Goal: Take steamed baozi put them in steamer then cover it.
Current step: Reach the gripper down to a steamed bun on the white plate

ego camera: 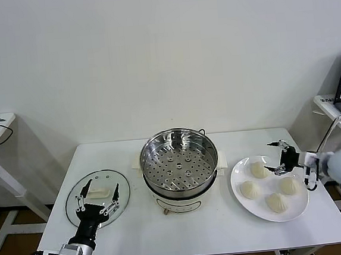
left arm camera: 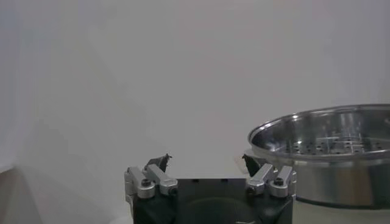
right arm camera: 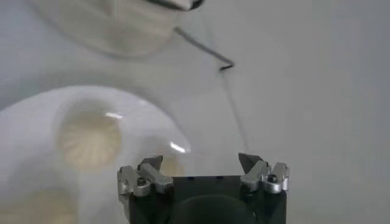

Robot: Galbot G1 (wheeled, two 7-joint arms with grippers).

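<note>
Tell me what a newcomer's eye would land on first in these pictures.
First, the shiny steamer at the table's centre, uncovered, its perforated tray empty. To its right, four steamed baozi sit on a white plate, with the right claw open at the plate's far edge. To the steamer's left, the glass cover lies flat on the table, the left claw open above it.

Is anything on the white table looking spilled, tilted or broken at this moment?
Nothing stands out. The shiny round steel steamer stands upright and empty, the clear glass lid lies flat beside it, and four cream-white pleated buns sit on the flat white plate.
</note>
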